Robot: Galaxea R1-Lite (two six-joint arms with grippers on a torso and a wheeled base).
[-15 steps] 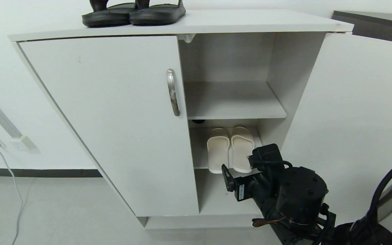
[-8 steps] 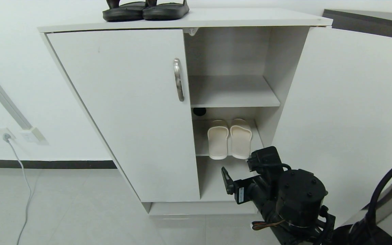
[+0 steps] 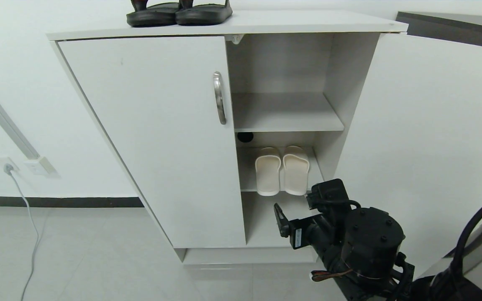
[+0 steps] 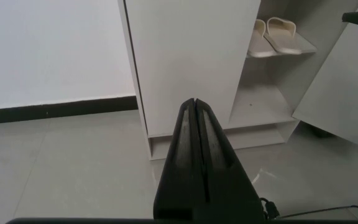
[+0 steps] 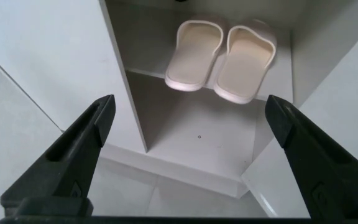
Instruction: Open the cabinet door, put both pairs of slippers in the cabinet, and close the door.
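Black slippers [image 3: 178,13]: pair lay side by side atop the cabinet [image 3: 308,21], long axes front-to-back, well above and leftward of the right gripper [image 5: 189,109], judged the nearer, its jaws wide open and empty.

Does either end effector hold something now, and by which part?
Nothing is held. The right end effector is open and empty; the left end effector is shut on nothing.

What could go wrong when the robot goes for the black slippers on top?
The black slippers sit on the cabinet top, near its front edge; a clumsy grab might knock them off. The white slippers overhang their shelf, so a bump could drag them out.
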